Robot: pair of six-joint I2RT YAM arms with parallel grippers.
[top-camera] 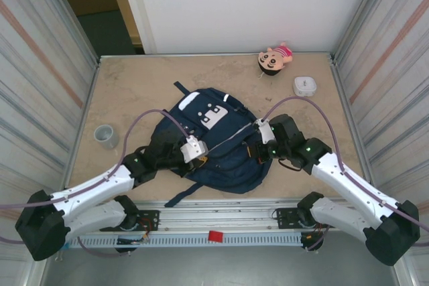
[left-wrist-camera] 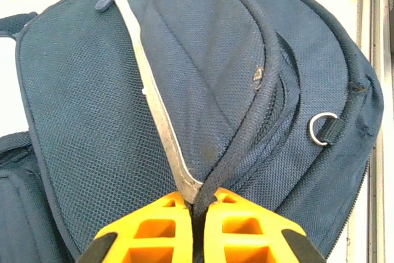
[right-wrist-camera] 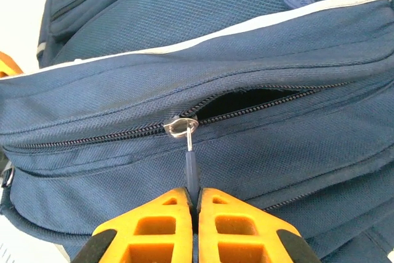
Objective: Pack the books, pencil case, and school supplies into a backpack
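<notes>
Top external view, nearest first: the left gripper (top-camera: 198, 154) is clenched on the near-left side of the large navy blue fabric backpack (top-camera: 231, 165), and the right gripper (top-camera: 259, 150) meets the bag's right side. Left wrist view shows the orange fingers (left-wrist-camera: 157, 226) pinched tight on a raised seam fold beside the thin pale stripe (left-wrist-camera: 154, 103). Right wrist view shows the other pair clamped on the dark zip pull (right-wrist-camera: 192, 167), which hangs from the metal slider (right-wrist-camera: 180, 126); right of the slider the zip gapes in a dark slit.

The backpack lies flat in the middle of the beige mottled table (top-camera: 134, 92), with its long axis running from near right to far left. Farther off are a grey cup (top-camera: 105, 136) at left, and a white rounded square box (top-camera: 305, 86) and a pink plush doll (top-camera: 275, 58) at far right. Ribbed metal walls (top-camera: 40, 65) flank the table, and a white panel (top-camera: 255, 5) closes the far side.
</notes>
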